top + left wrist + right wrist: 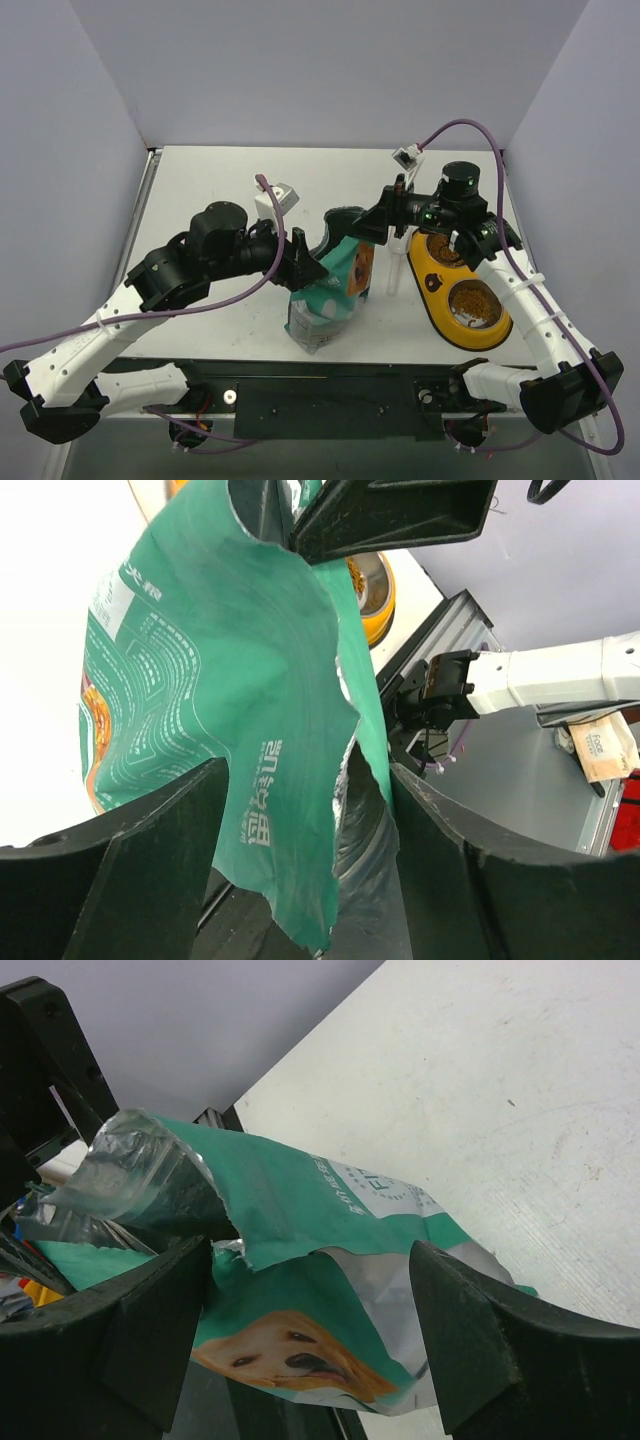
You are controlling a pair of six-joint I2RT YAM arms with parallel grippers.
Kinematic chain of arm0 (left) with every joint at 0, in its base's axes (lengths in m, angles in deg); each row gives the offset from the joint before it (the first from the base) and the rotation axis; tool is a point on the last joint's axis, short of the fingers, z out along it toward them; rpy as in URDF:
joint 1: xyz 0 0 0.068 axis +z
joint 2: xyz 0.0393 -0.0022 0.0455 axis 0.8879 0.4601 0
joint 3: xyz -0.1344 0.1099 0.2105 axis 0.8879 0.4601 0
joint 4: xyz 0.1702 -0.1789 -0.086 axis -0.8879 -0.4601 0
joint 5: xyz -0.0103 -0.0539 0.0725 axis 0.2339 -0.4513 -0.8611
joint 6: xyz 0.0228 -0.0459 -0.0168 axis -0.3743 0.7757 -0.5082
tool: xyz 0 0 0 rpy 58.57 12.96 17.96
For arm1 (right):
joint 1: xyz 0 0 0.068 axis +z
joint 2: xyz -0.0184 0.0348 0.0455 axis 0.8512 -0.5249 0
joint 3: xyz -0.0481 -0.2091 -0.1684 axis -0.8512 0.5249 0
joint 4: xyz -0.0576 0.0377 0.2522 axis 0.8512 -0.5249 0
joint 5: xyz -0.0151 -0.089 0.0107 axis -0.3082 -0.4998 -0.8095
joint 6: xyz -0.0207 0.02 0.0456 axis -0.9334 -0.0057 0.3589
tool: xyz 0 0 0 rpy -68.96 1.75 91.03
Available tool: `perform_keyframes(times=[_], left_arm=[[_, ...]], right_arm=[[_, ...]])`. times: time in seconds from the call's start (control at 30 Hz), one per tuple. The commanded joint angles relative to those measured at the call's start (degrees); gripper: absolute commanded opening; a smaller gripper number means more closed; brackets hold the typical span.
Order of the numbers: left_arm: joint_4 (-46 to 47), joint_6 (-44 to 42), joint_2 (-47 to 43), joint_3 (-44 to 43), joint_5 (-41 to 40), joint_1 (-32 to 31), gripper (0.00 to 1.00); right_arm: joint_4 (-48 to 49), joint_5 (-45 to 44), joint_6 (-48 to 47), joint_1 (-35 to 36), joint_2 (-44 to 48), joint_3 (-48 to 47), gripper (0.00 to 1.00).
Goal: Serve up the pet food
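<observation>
Both gaping, left pincer (pixel 305 265) and right pincer (pixel 377 228) straddle the bag (pixel 330 300) (pet food (pixel 470 298) lies rightward).

The pet food (pixel 473 299) is small golden-brown kibble. It lies in loose heaps in the two round bowls of a yellow feeder (pixel 436 305) on the right side of the table (pixel 220 180). The near bowl's heap shows plainly; the far bowl's is partly hidden.
</observation>
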Motion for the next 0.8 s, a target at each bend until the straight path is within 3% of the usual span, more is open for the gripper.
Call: perform_keyframes(times=[0.0, 0.13, 0.23, 0.33, 0.4, 0.5, 0.67, 0.77], left_arm=[[4.3, 1.0, -2.3, 2.1, 2.6, -0.4, 0.75], [8.0, 2.5, -4.4, 6.2, 2.9, -0.5, 0.74], [5.2, 1.0, -3.9, 5.7, -0.7, -0.6, 0.54], [3.2, -0.2, -3.7, 3.8, -3.9, -0.6, 0.42], [2.8, -0.5, -4.0, 3.6, -5.9, -0.5, 0.32], [2.4, -1.4, -3.7, 2.3, -6.6, -0.5, 0.22], [1.4, -2.2, -3.2, -0.7, -8.5, -0.5, 0.06], [-0.9, -4.1, -2.3, -4.1, -9.3, -0.4, 0.00]], right_arm=[[1.1, 3.3, -3.2, -0.4, 2.0, 1.6, 0.75], [1.7, 2.1, -1.6, -0.4, 2.6, 1.1, 0.76], [1.7, 2.8, -0.6, -1.0, 1.9, -1.1, 0.76], [1.2, 0.9, -2.1, -2.1, 2.5, -1.6, 0.75], [-4.3, -6.6, -5.6, -4.0, 2.4, -4.0, 0.74], [-13.9, -8.6, -11.3, -5.7, 1.8, -8.7, 0.74], [-12.9, -4.5, -15.7, -5.6, 5.3, -2.3, 0.74], [-5.7, -0.9, -13.4, -4.8, 6.8, 2.5, 0.75]])
